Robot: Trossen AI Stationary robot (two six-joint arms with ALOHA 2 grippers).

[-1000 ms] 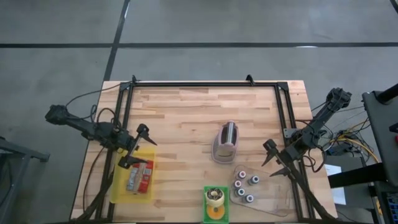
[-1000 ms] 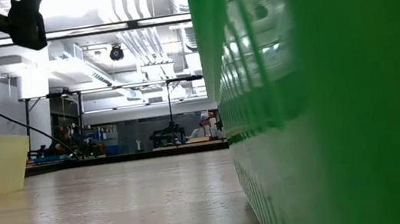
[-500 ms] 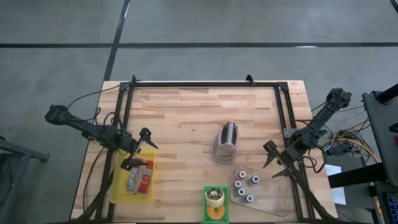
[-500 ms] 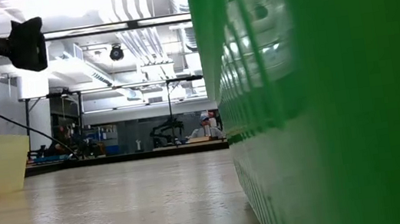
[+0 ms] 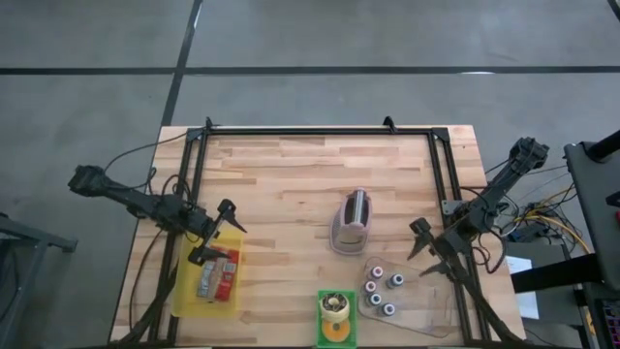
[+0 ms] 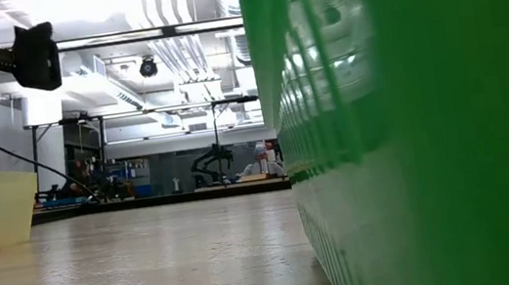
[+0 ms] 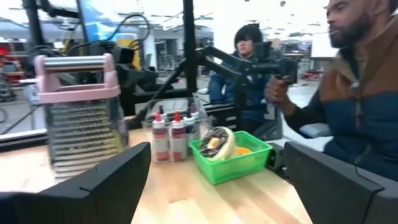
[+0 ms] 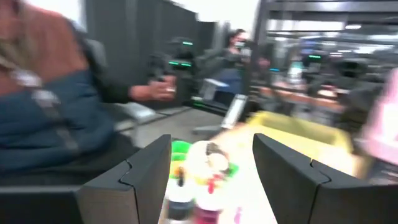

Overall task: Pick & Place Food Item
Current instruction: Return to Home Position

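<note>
both my grippers are clear of the goods. left gripper (image 5: 215, 233) hangs over the 12 o'clock end of the yellow bin (image 5: 184, 293), fingers spread wide, nothing between them. right gripper (image 5: 424, 251) sits at the 12 o'clock edge of the transparent bin (image 5: 433, 312), fingers spread as well, empty.

food coloring bottles (image 5: 381, 290) stand inside the transparent bin, at about 7-8 o'clock from my right gripper, near but not touching. i count five, in a loose cluster at the bin's 9 o'clock side. can't pick out the pink one from above. in my left wrist view they're small squeeze bottles with coloured caps.

one green bin (image 5: 324, 334), mesh-walled plastic, at the table's 6 o'clock edge, holding one dark donut (image 7: 217, 143) with pale drizzle plus an orange piece (image 7: 244, 150).

one cheese grater (image 5: 352, 221) upright near table centre, 3 o'clock from my left gripper, 10 o'clock from my right: perforated metal box, pink frame and handle.

yellow bin holds red-labelled packs (image 5: 218, 277), count unclear.

table (image 5: 291, 174) is pale wood planks with a black frame. two people sit beyond its 6 o'clock edge.
</note>
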